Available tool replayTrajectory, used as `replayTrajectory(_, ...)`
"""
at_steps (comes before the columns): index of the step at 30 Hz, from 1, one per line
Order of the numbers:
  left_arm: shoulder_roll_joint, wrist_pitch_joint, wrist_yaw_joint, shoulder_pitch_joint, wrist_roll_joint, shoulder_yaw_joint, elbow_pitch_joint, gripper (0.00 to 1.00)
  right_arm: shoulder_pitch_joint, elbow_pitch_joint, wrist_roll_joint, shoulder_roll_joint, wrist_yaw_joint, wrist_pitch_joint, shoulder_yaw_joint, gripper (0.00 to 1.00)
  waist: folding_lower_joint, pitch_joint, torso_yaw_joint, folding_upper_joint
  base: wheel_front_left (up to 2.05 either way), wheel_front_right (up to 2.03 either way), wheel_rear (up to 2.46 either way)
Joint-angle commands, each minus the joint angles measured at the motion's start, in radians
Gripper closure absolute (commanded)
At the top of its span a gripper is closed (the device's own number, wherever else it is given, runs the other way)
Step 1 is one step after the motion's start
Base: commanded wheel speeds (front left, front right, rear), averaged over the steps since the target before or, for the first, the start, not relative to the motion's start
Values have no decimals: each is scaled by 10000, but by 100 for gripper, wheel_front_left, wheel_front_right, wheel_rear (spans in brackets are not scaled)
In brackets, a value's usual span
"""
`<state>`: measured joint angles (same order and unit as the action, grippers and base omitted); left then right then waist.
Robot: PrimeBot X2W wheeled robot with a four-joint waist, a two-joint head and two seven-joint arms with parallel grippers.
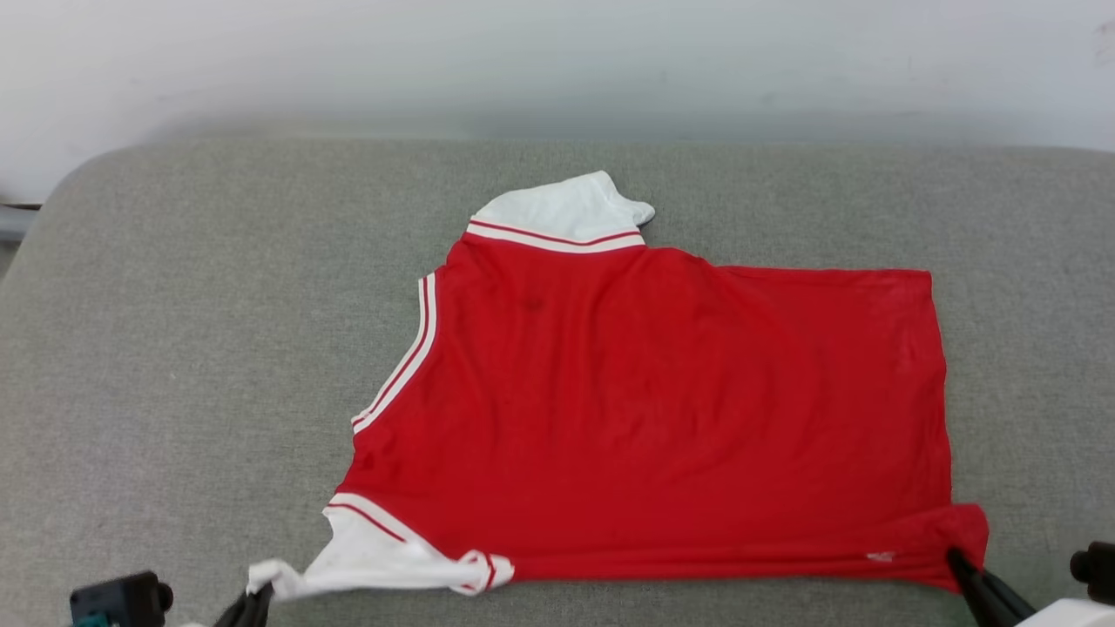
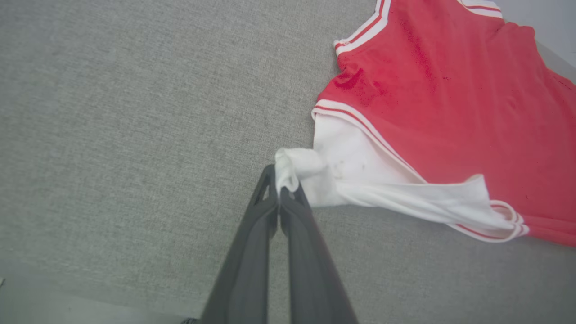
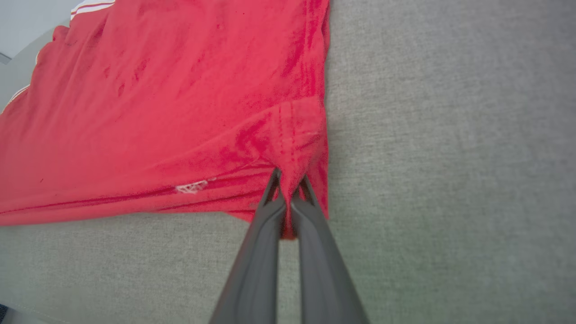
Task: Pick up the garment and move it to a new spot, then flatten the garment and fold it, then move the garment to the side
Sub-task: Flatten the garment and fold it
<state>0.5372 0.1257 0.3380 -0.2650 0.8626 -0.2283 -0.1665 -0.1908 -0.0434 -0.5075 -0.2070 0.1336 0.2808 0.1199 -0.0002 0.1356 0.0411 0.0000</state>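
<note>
The garment, a red jersey with white sleeves and striped trim, lies spread on the grey cushion, collar to the left, hem to the right. My left gripper at the bottom left is shut on the tip of the near white sleeve, pulling it into a point. My right gripper at the bottom right is shut on the near red hem corner, with cloth bunched between the fingers. A small white logo shows near that corner. The far white sleeve lies flat at the top.
A pale wall rises behind the cushion. The cushion's rounded left corner and its near edge bound the surface. Bare grey fabric stretches left and right of the jersey.
</note>
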Motion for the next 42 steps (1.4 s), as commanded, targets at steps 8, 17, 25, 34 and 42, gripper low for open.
replayTrajectory(8, 68, -173, -58, 1709, -466, -41, 132, 100, 759, 757, 711, 120, -51, 418, 432, 100, 2, 689, -44, 0, 0, 0, 0)
replayTrajectory(17, -280, -463, -821, 4037, -722, -383, 1548, 100, 2226, 356, 870, -268, -42, 351, 123, 100, 2, 1310, -193, 0, 0, 0, 0)
replayTrajectory(25, -703, -416, -1527, 5637, -718, -843, 3095, 100, 3228, -380, 750, -589, -39, 269, -427, 100, 2, 1920, -276, 0, 0, 0, 0)
replayTrajectory(34, -1219, -85, -2404, 6616, -390, -1321, 5293, 100, 3852, -1859, 519, -820, -39, -267, -1368, 100, 2, 2119, -363, 0, 0, 0, 0)
replayTrajectory(42, -1184, -399, -2332, 6796, -219, -1008, 5857, 0, 3934, -2113, 120, -947, -37, -1414, -1524, 0, 2, 1737, -319, 0, 0, 0, 0)
